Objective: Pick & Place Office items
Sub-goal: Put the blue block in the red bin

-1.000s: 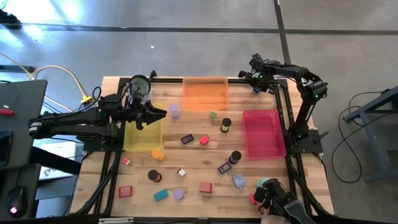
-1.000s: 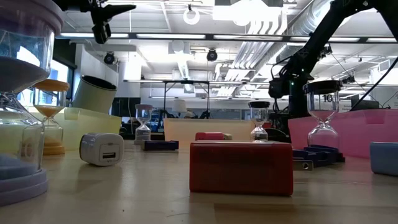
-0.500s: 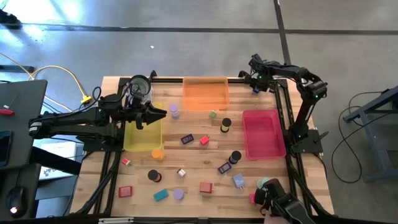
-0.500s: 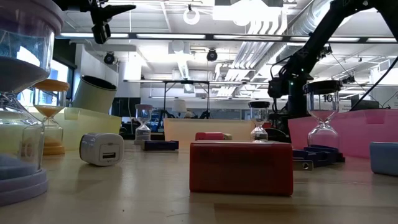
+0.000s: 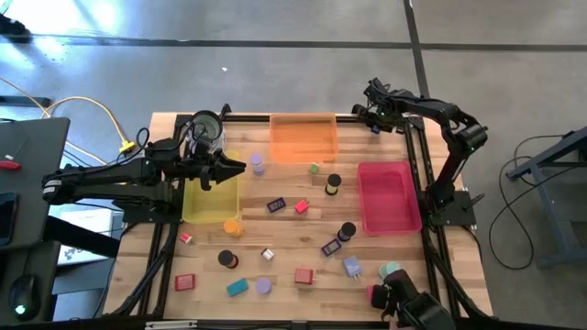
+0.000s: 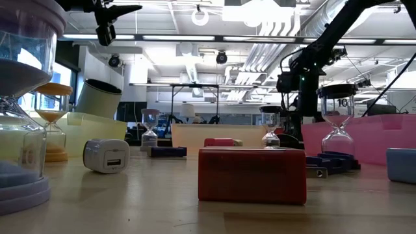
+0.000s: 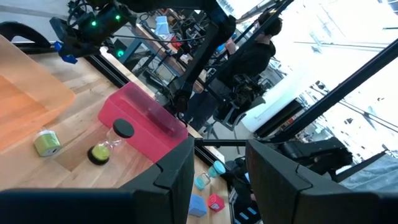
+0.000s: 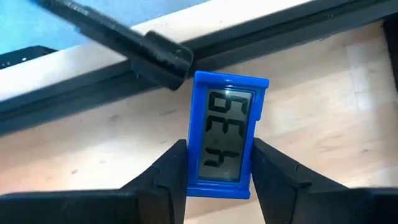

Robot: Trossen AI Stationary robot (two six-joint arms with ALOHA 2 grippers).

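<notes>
Step in hand: a carry is judged to be under way, with a small blue rectangular digital timer with a grey display (image 8: pixel 227 134) held aloft by the right hand (image 8: pixel 219 171) over the far right corner of the wooden bench (image 5: pixel 284 234).
Next move: a swing toward one of the trays is called for, probably the translucent orange tray (image 5: pixel 303 137) just beside the hand or the translucent pink tray (image 5: pixel 389 196) nearer the arm's base, then a release above it.
Right hand: partly closed, clamped on the timer's two long sides; the display faces the wrist camera.
Left hand (image 5: pixel 240 166): held above the translucent yellow tray (image 5: pixel 210 200), fingers a little apart, nothing seen between them.
Remaining items: small blocks and hourglasses lie scattered on the bench, well apart from the right hand.
</notes>
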